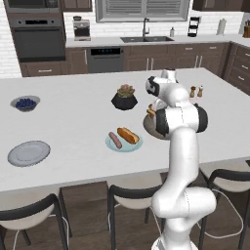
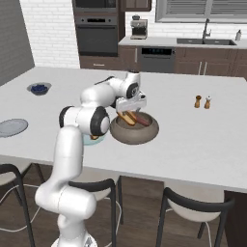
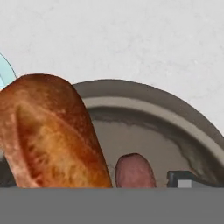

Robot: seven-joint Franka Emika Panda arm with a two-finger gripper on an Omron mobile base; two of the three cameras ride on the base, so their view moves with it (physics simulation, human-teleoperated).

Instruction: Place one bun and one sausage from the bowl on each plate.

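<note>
Bun (image 3: 48,131) in the grey-brown bowl (image 2: 137,136) sits right under my hand camera, big and close, with the end of a sausage (image 3: 134,171) just beside it, both lying inside the bowl wall (image 3: 175,118). From the right base view I see that bun (image 2: 126,118) and sausage (image 2: 141,119) lying together in the bowl, and my gripper (image 2: 131,107) hangs just over them, jaws spread as wide as they go, the bun between them; I can't tell if a fingertip (image 3: 183,179) touches the bowl floor. Teal plate (image 1: 124,141) near the counter's front edge carries one bun (image 1: 128,135) and one sausage (image 1: 115,139) side by side, close to the bowl (image 1: 152,128), which my arm mostly covers in the left base view. Grey plate (image 1: 29,153) lies well apart to the left on the island counter (image 1: 73,122), bare. Small bowl of blue berries (image 1: 25,103) sits farther back on that side. Black faceted plant pot (image 1: 124,97) stands behind the teal plate. Salt and pepper shakers (image 2: 202,102) stand right of the bowl, apart from it.
</note>
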